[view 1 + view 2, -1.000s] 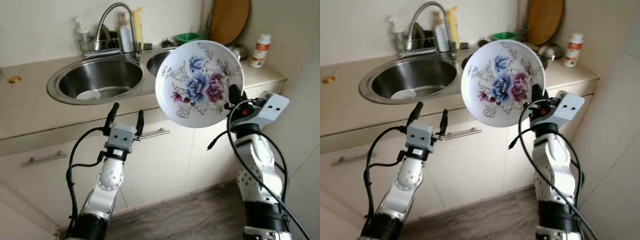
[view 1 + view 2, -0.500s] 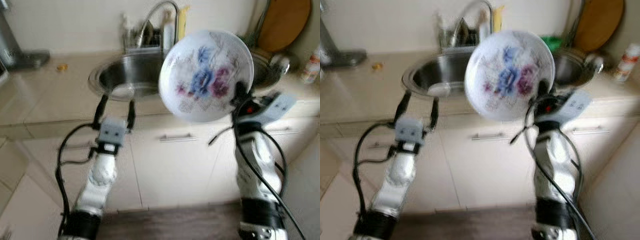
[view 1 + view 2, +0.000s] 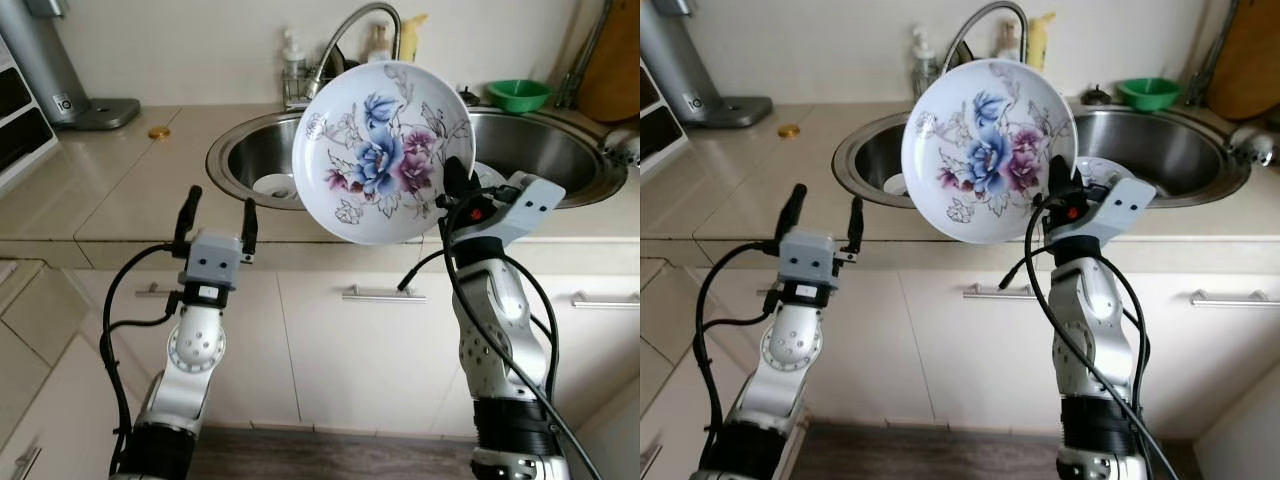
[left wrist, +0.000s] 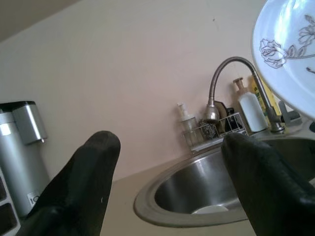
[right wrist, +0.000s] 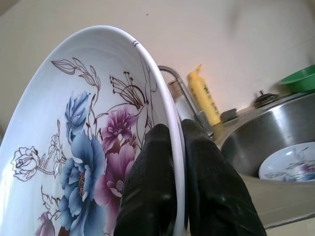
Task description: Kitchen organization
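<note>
Left eye view: a floral plate (image 3: 385,150) is held upright by its rim, clamped in the right gripper (image 3: 452,190), above the counter edge before the double sink (image 3: 235,150). The left gripper (image 3: 215,215) is raised beside it, spread and empty. A level, firm pinch is advised during carrying.

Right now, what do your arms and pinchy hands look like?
Both arms are silver with round joints and black bands lower down. Loose black cables loop beside them. Each wrist has a grey box with two small dark dots. The left gripper and right gripper each have two long black fingers.
</note>
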Motion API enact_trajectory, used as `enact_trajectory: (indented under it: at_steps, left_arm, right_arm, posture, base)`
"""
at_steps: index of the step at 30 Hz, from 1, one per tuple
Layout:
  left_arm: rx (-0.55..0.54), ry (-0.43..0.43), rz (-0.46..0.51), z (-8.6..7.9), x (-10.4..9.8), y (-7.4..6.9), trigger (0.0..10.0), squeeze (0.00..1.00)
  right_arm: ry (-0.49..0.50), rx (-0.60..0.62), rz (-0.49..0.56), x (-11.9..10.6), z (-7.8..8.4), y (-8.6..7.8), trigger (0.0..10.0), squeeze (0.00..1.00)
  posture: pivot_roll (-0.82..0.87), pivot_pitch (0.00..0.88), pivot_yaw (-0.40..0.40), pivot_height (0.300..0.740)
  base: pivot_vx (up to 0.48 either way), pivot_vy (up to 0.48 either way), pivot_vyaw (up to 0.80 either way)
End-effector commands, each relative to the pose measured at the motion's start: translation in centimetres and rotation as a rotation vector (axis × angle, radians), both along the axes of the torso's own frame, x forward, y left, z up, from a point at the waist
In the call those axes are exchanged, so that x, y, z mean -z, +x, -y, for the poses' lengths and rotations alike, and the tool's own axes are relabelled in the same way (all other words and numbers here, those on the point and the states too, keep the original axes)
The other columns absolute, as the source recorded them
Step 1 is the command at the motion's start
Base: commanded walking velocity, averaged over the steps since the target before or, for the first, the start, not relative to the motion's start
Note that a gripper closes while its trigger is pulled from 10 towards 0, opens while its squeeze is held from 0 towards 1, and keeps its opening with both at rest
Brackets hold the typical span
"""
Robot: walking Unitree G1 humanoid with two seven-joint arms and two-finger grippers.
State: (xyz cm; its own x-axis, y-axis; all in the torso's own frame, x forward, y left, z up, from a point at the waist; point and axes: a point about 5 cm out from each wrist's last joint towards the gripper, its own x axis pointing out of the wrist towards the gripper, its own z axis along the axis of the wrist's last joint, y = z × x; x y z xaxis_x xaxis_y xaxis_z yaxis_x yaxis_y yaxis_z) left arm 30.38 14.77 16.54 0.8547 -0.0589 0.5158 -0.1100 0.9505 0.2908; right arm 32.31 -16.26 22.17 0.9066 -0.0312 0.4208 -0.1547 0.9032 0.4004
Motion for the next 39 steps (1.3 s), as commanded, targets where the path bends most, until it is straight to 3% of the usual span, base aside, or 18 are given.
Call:
enact_trajectory:
  at_steps: [1, 39]
  left_arm:
    - [0.028, -0.002, 0.017, 0.84, -0.45, 0.02, 10.0, 0.0]
    - [0.035, -0.004, -0.006, 0.96, -0.06, 0.07, 10.0, 0.0]
  right_arm:
    - [0.015, 0.043, 0.032, -0.78, 1.07, -0.19, 0.0, 0.0]
    - [-0.012, 0.079, 0.003, -0.19, 1.35, 0.16, 0.0, 0.0]
  posture:
    - [0.03, 0.0, 0.029, 0.74]
    - [0.03, 0.0, 0.027, 0.74]
  base:
    - [0.24, 0.0, 0.0]
    - [0.284, 0.0, 0.0]
